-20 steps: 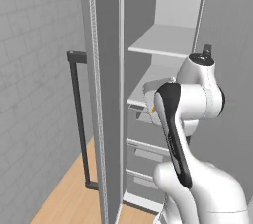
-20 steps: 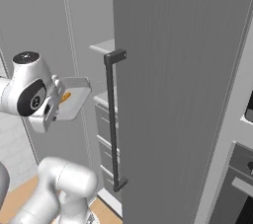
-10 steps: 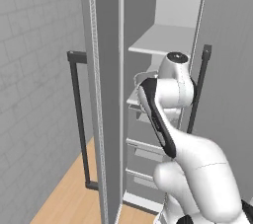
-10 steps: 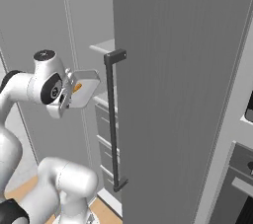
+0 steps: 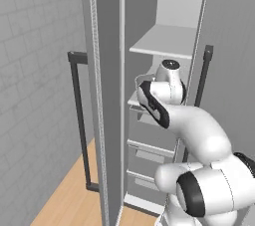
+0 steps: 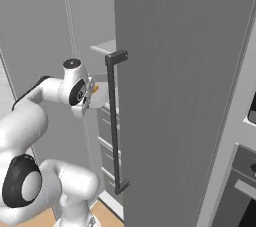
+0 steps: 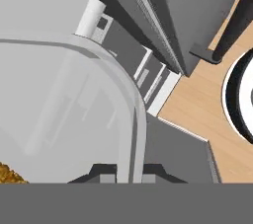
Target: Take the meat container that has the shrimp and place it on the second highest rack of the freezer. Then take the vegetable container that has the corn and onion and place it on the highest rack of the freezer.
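Observation:
The freezer [image 5: 107, 95] stands open, with its highest rack [image 5: 167, 41] a flat pale shelf and a lower pale shelf [image 5: 135, 102] above the grey drawers [image 5: 149, 143]. My gripper [image 7: 129, 171] is shut on the rim of the clear meat container [image 7: 74, 109]. An orange-brown piece [image 7: 7, 173] lies in the container, and it shows as a small orange shrimp [image 6: 94, 89] from the right. The container [image 5: 142, 81] hangs just above the lower shelf, inside the freezer opening, with my hand [image 6: 82, 91] right behind it.
The left door's dark bar handle [image 5: 78, 120] stands out to the left. The right door [image 6: 190, 71] with its handle [image 6: 114, 121] flanks the arm closely. A black-glass oven [image 6: 245, 181] sits far right. Wooden floor [image 5: 69, 200] lies below.
The arm has swung forward and left, carrying the container from outside the opening in toward the shelves. The grip has stayed shut on the rim.

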Controlling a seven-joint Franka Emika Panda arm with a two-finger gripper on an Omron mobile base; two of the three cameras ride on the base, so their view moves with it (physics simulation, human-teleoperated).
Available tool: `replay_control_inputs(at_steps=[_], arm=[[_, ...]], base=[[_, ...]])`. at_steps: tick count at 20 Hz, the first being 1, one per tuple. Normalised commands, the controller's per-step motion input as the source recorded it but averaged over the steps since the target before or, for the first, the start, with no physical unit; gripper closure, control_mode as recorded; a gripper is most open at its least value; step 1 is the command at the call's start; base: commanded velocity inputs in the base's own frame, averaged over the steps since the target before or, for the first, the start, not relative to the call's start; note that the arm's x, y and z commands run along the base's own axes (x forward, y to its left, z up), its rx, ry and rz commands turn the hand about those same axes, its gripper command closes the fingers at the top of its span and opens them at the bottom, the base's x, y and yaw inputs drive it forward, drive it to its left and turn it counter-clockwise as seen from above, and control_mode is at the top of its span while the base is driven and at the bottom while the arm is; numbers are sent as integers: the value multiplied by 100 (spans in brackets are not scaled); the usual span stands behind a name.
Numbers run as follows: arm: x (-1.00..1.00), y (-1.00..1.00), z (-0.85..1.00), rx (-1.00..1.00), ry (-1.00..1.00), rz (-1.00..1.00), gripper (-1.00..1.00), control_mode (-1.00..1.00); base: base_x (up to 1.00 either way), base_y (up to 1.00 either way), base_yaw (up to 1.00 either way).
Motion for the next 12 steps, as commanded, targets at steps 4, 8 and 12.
replay_control_inputs(at_steps=[4, 8, 12], arm=[[84, -29, -56, 1, 0, 0, 100, -100], [94, -32, -39, 0, 0, -6, 100, -100], [98, -20, -17, 0, 0, -7, 100, -100]], base=[[0, 0, 0], [0, 0, 0], [0, 0, 0]])
